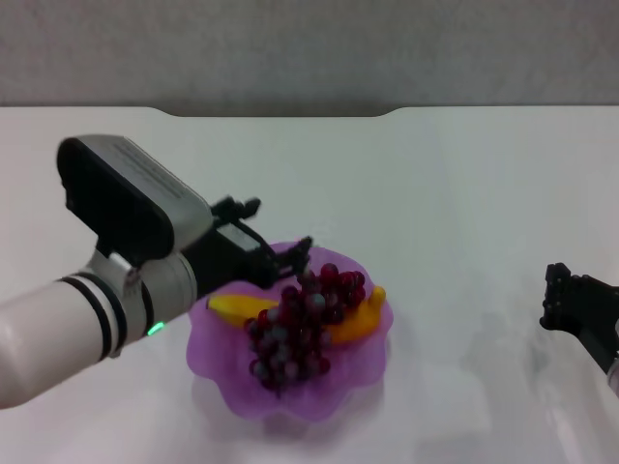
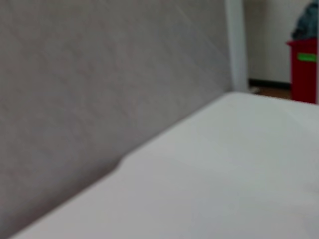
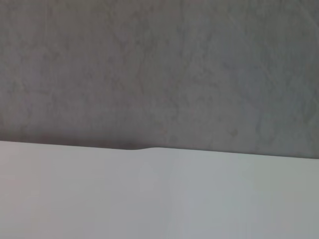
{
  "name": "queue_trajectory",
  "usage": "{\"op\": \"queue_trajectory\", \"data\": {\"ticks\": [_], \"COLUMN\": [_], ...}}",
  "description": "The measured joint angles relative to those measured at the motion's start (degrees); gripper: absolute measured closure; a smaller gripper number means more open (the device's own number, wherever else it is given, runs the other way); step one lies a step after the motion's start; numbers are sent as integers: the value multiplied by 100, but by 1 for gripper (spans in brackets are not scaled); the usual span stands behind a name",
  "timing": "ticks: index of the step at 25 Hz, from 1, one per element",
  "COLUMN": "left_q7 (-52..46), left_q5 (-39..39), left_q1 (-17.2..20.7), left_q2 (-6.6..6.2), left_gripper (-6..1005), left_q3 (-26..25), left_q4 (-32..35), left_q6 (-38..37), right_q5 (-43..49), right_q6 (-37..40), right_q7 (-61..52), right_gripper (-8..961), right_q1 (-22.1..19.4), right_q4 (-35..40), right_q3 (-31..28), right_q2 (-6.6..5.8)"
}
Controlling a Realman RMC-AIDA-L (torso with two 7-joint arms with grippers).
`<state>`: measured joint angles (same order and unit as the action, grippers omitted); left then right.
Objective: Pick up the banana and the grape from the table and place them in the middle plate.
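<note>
The purple scalloped middle plate [image 1: 221,360] sits on the white table [image 1: 464,193] at front centre. The yellow banana [image 1: 356,324] lies across it. The dark red-purple grape bunch [image 1: 300,329] lies on top of the banana inside the plate. My left gripper [image 1: 280,235] hangs high above the plate's far-left rim, open and holding nothing. My right gripper [image 1: 563,298] rests low at the table's right side, well away from the plate. Neither wrist view shows the plate or fruit.
The table's far edge has a notch [image 1: 280,114] against a grey wall. The left wrist view shows bare tabletop [image 2: 224,169], the wall and a red bin [image 2: 305,69] beyond the table. The right wrist view shows tabletop [image 3: 159,199] and wall.
</note>
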<state>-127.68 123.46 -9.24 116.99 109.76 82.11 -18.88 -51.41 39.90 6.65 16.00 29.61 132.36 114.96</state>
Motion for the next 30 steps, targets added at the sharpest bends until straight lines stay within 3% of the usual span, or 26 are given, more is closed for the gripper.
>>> {"op": "queue_trajectory", "data": {"ticks": [4,9,15,23,30], "left_q7": [1,-10,-76,-1036,-3303], "left_q5": [-6,-44,-418,-163,1406], "left_q1": [15,18,134,181,182], "left_q2": [-1,-2,-5,-46,-52], "left_gripper": [184,133,125,344,497], "left_q3": [-25,-26,47,174,185], "left_q4": [-23,-149,-372,-971,-2009], "left_q6": [593,1073,2395,3701,4904], "right_q5": [0,0,0,0,0], "right_q6": [0,0,0,0,0], "right_q7": [-3,-5,-6,-6,-6], "right_gripper": [926,926,926,926,926], "right_q1": [0,3,3,0,-1], "right_q4": [-14,-7,-30,-28,-35], "right_q3": [0,0,0,0,0], "right_q2": [0,0,0,0,0]}}
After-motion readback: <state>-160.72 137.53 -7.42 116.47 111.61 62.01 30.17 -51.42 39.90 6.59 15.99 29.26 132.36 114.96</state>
